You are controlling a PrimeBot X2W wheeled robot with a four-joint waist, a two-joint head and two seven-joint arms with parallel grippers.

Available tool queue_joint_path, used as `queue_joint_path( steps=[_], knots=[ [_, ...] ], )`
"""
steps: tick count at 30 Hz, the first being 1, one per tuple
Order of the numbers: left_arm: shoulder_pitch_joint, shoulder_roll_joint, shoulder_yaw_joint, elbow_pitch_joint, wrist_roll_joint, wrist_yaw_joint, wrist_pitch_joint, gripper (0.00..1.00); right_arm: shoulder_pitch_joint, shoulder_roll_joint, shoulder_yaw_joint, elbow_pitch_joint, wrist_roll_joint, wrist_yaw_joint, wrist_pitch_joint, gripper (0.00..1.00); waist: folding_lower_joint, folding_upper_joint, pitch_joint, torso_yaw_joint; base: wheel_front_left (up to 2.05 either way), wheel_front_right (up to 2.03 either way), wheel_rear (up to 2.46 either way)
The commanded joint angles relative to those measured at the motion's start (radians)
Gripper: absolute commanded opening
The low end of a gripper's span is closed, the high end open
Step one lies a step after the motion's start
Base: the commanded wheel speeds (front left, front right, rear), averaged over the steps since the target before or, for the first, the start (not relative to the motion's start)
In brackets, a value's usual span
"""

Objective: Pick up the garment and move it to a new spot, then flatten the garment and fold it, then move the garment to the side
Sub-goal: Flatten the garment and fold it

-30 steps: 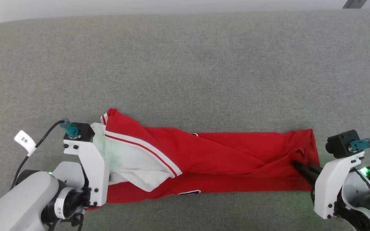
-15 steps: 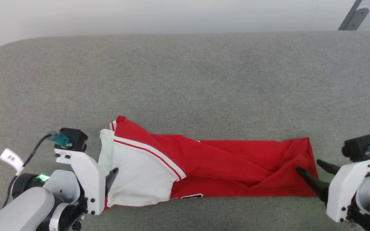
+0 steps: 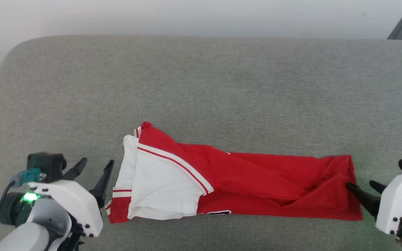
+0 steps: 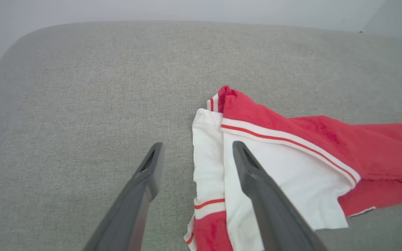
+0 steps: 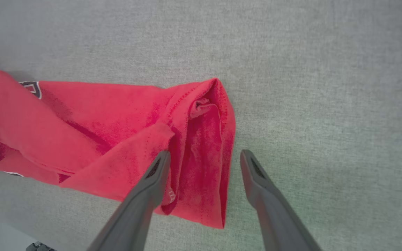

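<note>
1. Starting nearest, with the left gripper [image 3: 96, 163]: spread wide and clasping nothing; sits just beside the sleeve end of the garment [image 3: 243, 181], apart from the cloth as seen from the head; from the wrist, frames the edge of the white sleeve [image 4: 291, 174] between its fingers [image 4: 147, 181]; cannot tell whether touching.
2. Turning to the right gripper [image 3: 360, 183], equally near: likewise splayed open and empty; straddles the hem end [image 5: 222, 146], with one finger over red cloth and the other over grey cushion [image 5: 326, 104]; looks to be touching or just above the fabric, cannot say which.
3. Moving out to the garment itself: lies as a long narrow band across the near part of the cushion, between the two grippers; shows a white sleeve folded over at the left, rumpled red folds at the right, and a sliver of black lettering [image 3: 218, 212] at the near edge.
4. Judging progress: appears already moved, spread and folded lengthwise; leaves, probably, smoothing the creases, a further fold end to end, then shifting aside.
5. Looking farthest: takes in more grey cushion beyond the garment, then a pale wall [image 3: 187, 17].
</note>
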Motion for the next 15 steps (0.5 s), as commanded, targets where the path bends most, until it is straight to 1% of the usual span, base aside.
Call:
queue_joint_path(
  steps=[1,9,12,15],
  knots=[
    [0.011,-0.004,0.006,0.001,0.004,0.001,-0.010,1.00,-0.011,-0.002,-0.001,0.005,-0.002,0.000,0.005,1.00,0.0000,-0.0001,0.004,0.007,0.00,0.00,0.00],
    [0.100,-0.037,0.054,0.025,-0.014,0.011,-0.167,1.00,-0.079,0.026,-0.017,0.145,0.034,0.000,0.067,1.00,0.0000,-0.0001,0.026,0.048,0.00,0.00,0.00],
    [0.124,-0.056,0.067,0.033,-0.031,0.008,-0.204,1.00,-0.103,0.040,0.002,0.206,0.059,0.000,0.091,1.00,0.0000,-0.0001,0.034,0.063,0.00,0.00,0.00],
    [0.144,-0.072,0.078,0.043,-0.043,0.005,-0.231,1.00,-0.128,0.043,0.035,0.259,0.057,0.000,0.106,1.00,0.0000,-0.0001,0.041,0.075,0.00,0.00,0.00]
  ],
)
